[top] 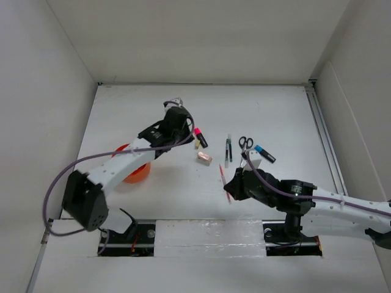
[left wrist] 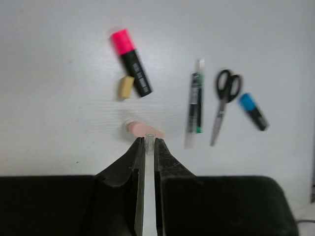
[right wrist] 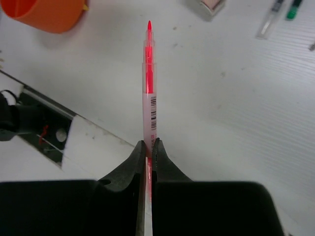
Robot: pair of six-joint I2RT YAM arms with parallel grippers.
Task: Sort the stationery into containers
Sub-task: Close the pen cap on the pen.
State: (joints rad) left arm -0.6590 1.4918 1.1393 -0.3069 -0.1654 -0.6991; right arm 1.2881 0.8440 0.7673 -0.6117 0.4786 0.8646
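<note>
My right gripper [top: 231, 185] [right wrist: 148, 143] is shut on the thin pink pen [right wrist: 148, 73] and holds it above the table; the pen also shows in the top view [top: 223, 177]. My left gripper [top: 183, 125] [left wrist: 149, 143] is shut on a small clear tube, raised over the pinkish eraser [left wrist: 141, 129] [top: 204, 158]. The pink-capped highlighter [left wrist: 132, 61] [top: 200, 137], dark pen [left wrist: 196, 98] [top: 228, 149], scissors [left wrist: 224, 98] [top: 245, 146] and blue-capped marker [left wrist: 253, 110] [top: 264, 153] lie on the table. The orange cup [top: 135, 173] [right wrist: 44, 12] stands at the left, partly under my left arm.
A small yellowish piece [left wrist: 127, 87] lies beside the highlighter. White walls enclose the table on the left, back and right. A metal rail [top: 327, 146] runs along the right side. The arm bases sit on the near edge strip [top: 208, 235].
</note>
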